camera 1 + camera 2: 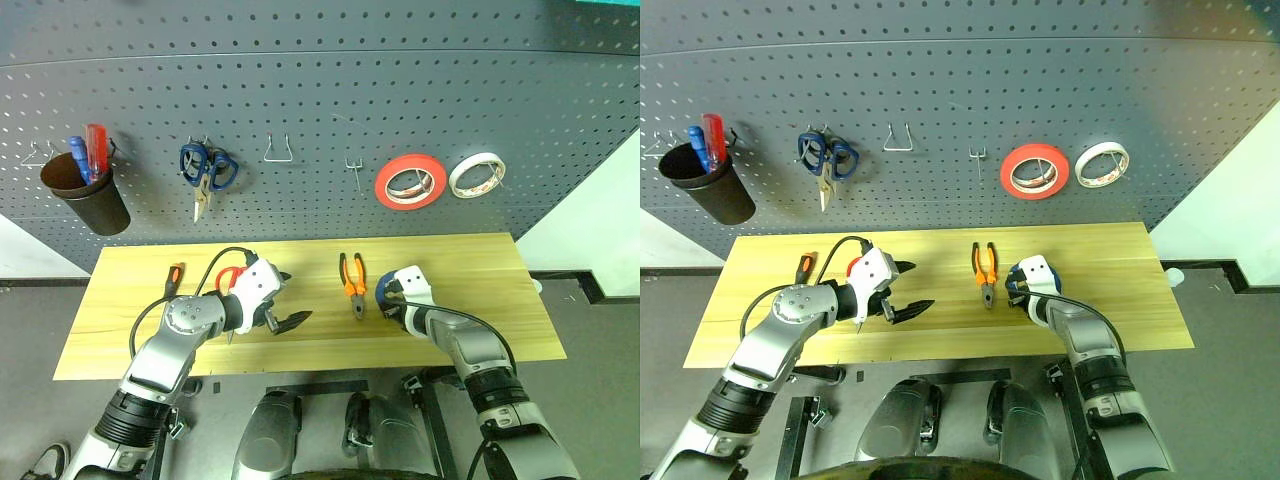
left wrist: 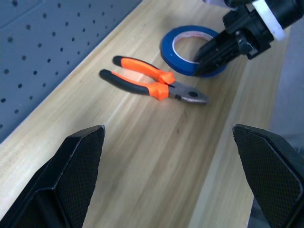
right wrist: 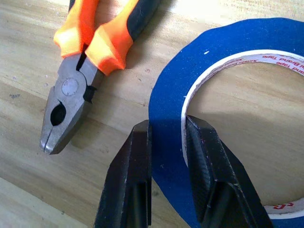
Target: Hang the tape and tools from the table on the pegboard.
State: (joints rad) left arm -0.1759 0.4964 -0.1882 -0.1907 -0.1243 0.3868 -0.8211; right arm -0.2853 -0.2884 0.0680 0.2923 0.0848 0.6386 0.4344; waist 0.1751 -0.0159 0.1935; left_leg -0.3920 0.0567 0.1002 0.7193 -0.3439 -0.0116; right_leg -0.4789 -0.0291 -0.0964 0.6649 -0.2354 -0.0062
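Note:
The blue tape (image 3: pixel 228 42) lies flat on the table (image 1: pixel 450 260), right of the orange-and-black pliers (image 1: pixel 353 283). My right gripper (image 3: pixel 166 137) is shut on the tape's wall, one finger inside the ring and one outside. My left gripper (image 1: pixel 285 310) hangs open over the table's left half with nothing between its fingers. It covers most of the red-handle scissors (image 1: pixel 229 277). The orange-handled screwdriver (image 1: pixel 174 277) lies further left. The dark grey pegboard (image 1: pixel 320 100) rises behind the table.
On the pegboard hang blue-handled scissors (image 1: pixel 207 170), a red roll (image 1: pixel 410 181), a white roll (image 1: pixel 477 175) and a dark cup (image 1: pixel 88 195) holding a blue and a red screwdriver. Two bare hooks (image 1: pixel 279 150) sit between the scissors and the red roll.

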